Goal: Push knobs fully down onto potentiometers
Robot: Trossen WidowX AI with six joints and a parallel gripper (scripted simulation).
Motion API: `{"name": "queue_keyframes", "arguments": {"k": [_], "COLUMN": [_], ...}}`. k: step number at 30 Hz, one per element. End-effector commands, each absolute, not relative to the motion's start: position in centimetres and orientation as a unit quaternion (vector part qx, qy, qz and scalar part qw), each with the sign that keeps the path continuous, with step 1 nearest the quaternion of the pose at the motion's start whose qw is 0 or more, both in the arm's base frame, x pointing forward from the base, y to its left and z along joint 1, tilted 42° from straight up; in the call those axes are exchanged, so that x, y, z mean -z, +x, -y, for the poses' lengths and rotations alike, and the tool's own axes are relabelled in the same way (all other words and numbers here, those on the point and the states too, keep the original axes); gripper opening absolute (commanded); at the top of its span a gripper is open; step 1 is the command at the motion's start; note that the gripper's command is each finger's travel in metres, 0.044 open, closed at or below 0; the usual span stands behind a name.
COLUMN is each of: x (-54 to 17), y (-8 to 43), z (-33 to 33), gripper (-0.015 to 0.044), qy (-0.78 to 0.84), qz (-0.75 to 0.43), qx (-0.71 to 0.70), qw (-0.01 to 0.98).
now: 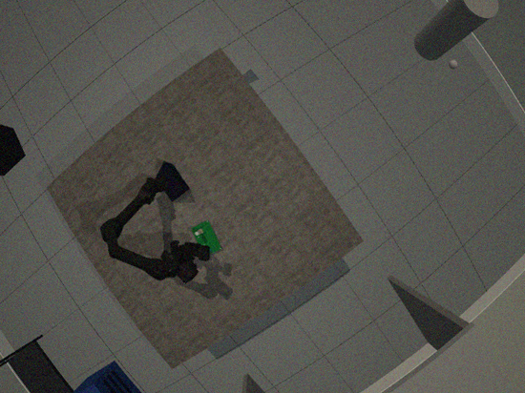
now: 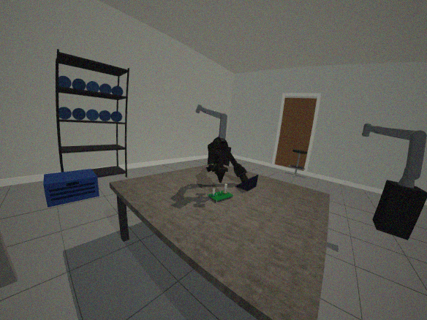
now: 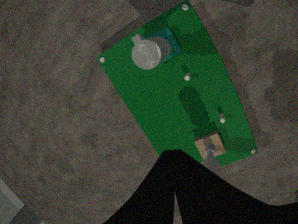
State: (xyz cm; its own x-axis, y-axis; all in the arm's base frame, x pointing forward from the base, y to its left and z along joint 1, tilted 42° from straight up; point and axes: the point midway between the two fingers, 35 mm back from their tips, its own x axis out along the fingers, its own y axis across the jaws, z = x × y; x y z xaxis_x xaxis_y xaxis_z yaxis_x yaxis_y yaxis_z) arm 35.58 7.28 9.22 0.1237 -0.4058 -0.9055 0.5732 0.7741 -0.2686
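The green circuit board (image 1: 213,238) (image 2: 221,197) (image 3: 150,95) stands on the table. A pale round knob (image 1: 199,232) (image 2: 226,187) (image 3: 146,54) with a small tab stands raised over the teal potentiometer (image 3: 172,44). The other potentiometer (image 3: 202,145) is tan, at the board's end nearest the fingers in the wrist view; a grey knob or shaft (image 3: 212,157) rises from it, and a pale post (image 2: 213,191) shows there in the exterior view. My gripper (image 2: 221,182) (image 3: 171,157) is shut and empty, above the board. Its fingers cover the board's near corner in the wrist view; the arm hides that end from above.
Two small pale-topped posts (image 3: 187,78) (image 3: 222,120) stand on the board between the potentiometers. The arm's dark blue base block (image 1: 173,181) (image 2: 248,183) sits on the table (image 1: 252,178) (image 2: 256,226) close to the board's knob end. A shelf rack and a blue cabinet stand beyond the table.
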Motion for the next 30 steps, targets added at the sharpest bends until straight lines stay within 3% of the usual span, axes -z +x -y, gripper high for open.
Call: {"name": "queue_keyframes", "arguments": {"k": [1,13,30], "x": [-9.0,-9.7,-8.1], "y": [34.2,30.5,30.6], "z": [-8.1,-10.5,-9.1], "gripper": [0.0,0.0,0.0], "qy": [0.007,-0.18,-0.183], "qz": [-0.592,-0.617,-0.617], "qx": [0.326,0.306,0.306], "qw": [0.737,0.702,0.702]}}
